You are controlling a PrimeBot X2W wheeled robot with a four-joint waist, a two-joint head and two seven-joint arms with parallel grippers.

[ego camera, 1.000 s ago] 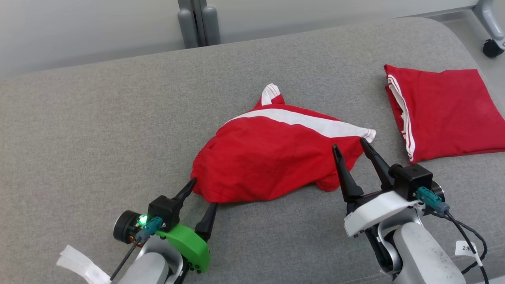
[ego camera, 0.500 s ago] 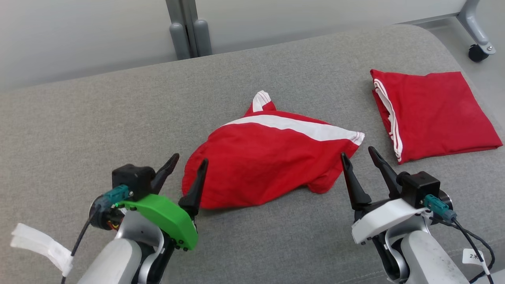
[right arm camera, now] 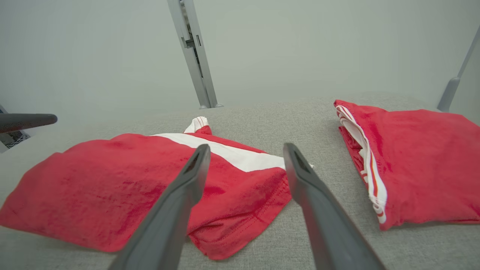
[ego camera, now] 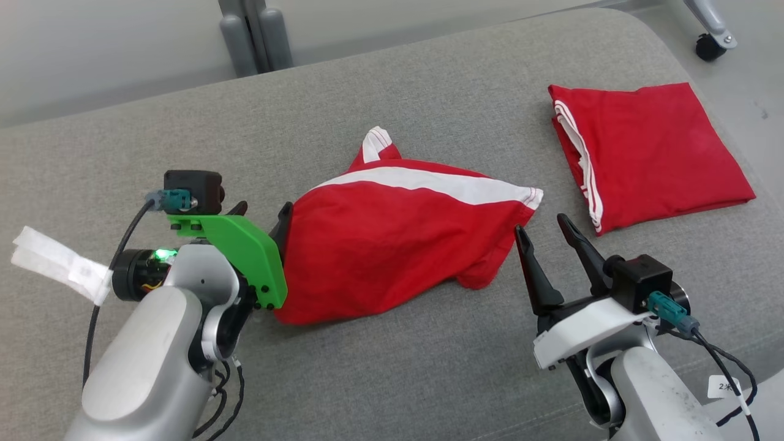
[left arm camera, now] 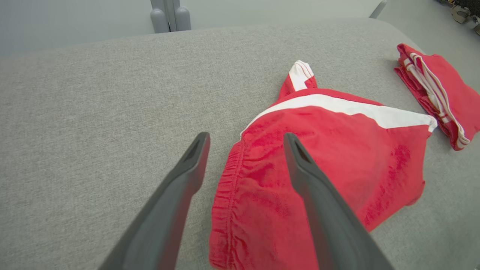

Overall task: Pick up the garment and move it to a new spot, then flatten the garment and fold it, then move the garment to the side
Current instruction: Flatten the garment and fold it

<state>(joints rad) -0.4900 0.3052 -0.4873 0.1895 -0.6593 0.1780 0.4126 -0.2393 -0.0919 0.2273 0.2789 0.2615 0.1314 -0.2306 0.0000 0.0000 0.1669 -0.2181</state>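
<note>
Jaws on both arms stand spread wide and empty, gripping nothing. On the left gripper (ego camera: pixel 263 214) they straddle the near-left edge of the crumpled red garment (ego camera: pixel 392 245). In the left wrist view one finger sits over bare grey fabric and the other over the red cloth, with the gathered elastic waistband (left arm camera: pixel 228 187) running between them. Whether either finger actually touches the cloth I cannot tell. The right gripper (ego camera: pixel 541 225) hovers just off the garment's opposite end, its fingers aimed at the hemmed leg corner (right arm camera: pixel 262 210) but clear of it.

The garment lies in the middle of the cloth-covered tabletop (ego camera: pixel 122 153), between the two arms. Its long axis runs left to right across the head view, and a white stripe (ego camera: pixel 429 182) slants along its far side. The left arm is the nearer one and looks better placed to pinch first, at the waistband. The right arm would need a short reach forward to take the hem.

Well to the right, apart from the working piece, rests a second red garment (ego camera: pixel 649 147), already folded.
</note>
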